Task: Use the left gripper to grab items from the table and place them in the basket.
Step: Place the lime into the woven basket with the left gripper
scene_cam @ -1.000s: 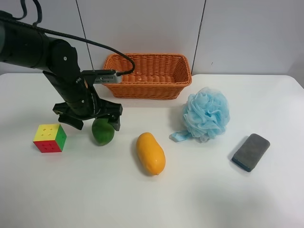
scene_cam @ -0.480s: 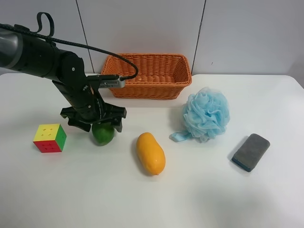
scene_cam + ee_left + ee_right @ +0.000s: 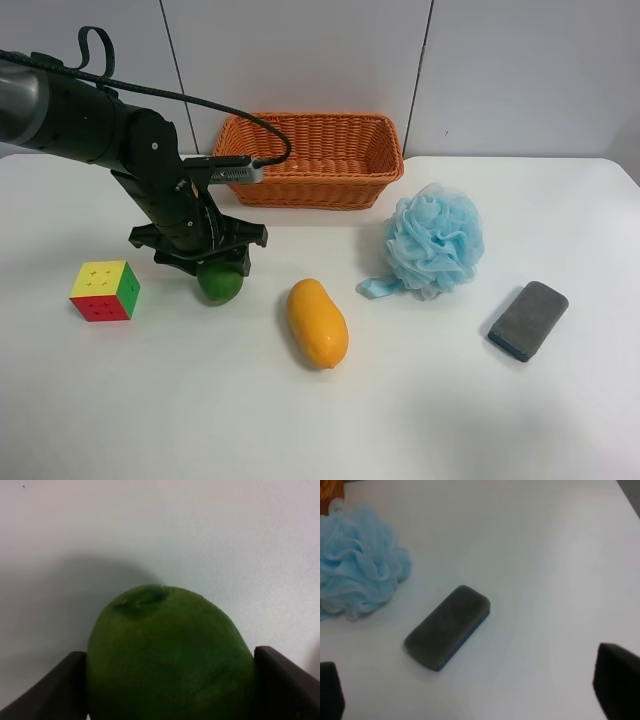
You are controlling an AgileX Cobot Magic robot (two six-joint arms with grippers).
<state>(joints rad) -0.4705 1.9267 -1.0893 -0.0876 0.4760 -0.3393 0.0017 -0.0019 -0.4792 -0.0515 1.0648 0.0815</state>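
Your left arm (image 3: 75, 115), thick rounded casing in dark grey and black, small pale screw heads on its joint housing; black cable (image 3: 96, 42) looping above it, ending in a grey plug; left gripper (image 3: 212, 262), black, claw-like; right gripper (image 3: 475, 690), you see only blurred black finger edges

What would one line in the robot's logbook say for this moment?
left claw: shut on green fruit | right claw: open, near sponge | basket: no items seen

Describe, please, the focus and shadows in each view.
Exterior high view: sharp, evenly lit, faint shadow beside the mango. Right wrist view: slightly soft, sponge nearly shadowless. Left wrist view: green fruit close and slightly blurred, broad grey shadow on the table.
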